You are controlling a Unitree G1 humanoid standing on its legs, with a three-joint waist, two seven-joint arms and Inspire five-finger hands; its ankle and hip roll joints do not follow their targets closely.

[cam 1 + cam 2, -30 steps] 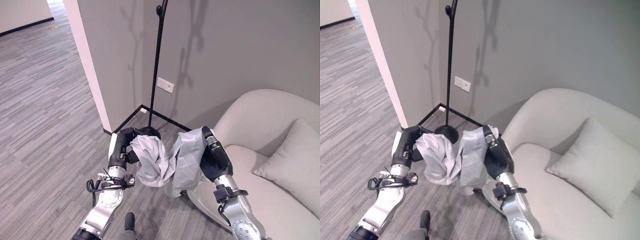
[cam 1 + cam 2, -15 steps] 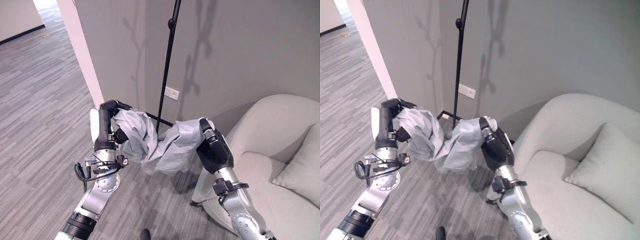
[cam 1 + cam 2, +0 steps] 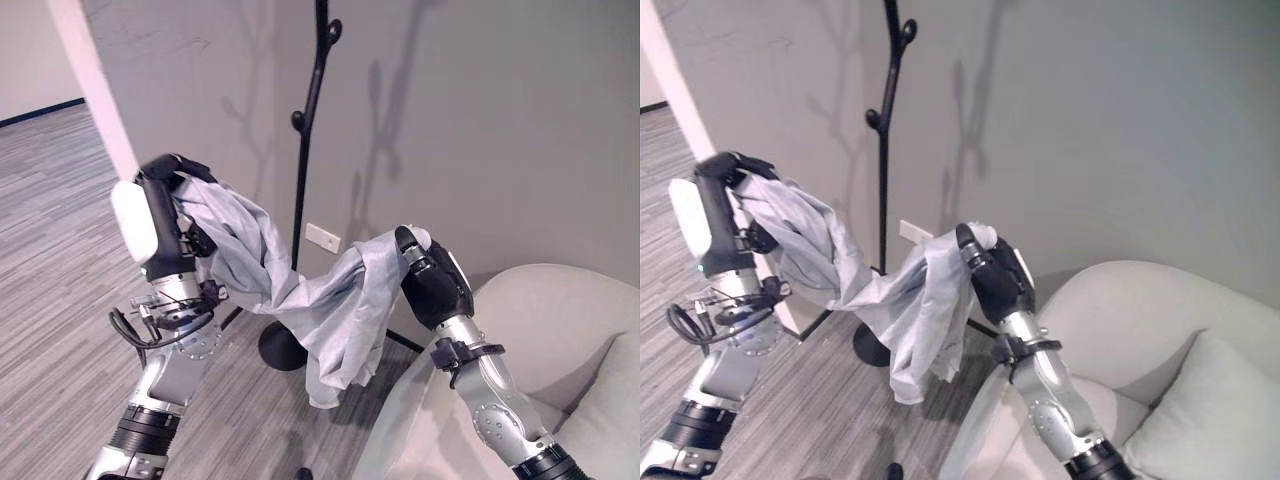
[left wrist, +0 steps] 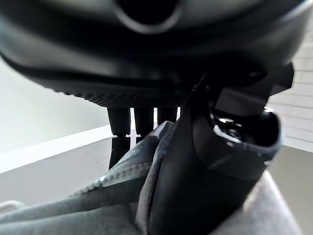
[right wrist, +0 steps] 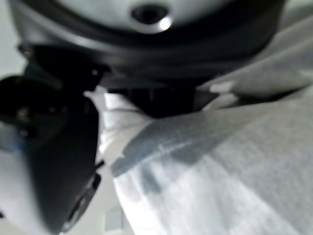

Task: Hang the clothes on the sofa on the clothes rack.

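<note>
**Grey shirt lifted up high, close to the rack**

Grey wall fills the back of the room, with a striped grey floor [image 3: 50,260] running off to the left and a pale sofa [image 3: 1120,330] low on the right. A tall black clothes rack [image 3: 305,130] stands by the wall, with short hooks sticking out of its pole.

A second ago the two hands held the cloth down low, near the rack's round foot. Now both arms have come up a lot. The left hand [image 3: 165,190] is raised highest, on the left, and its fingers are curled tight round one end of the grey shirt [image 3: 300,290]. The left wrist view shows the thumb pressed on the folded cloth. The right hand [image 3: 430,275] is lower and to the right, near the sofa, and its fingers are wrapped in the other end of the shirt.

The shirt hangs like a droopy rope between the two hands, in front of the rack's pole. A long loose part dangles down in the middle. It is off the sofa and touches no hook yet.

I think the lifting part is nearly done. The hooks are higher than the cloth, so the hands likely need to go up more and move closer to the pole. The loose part could slip or catch on the pole on the way.
</note>
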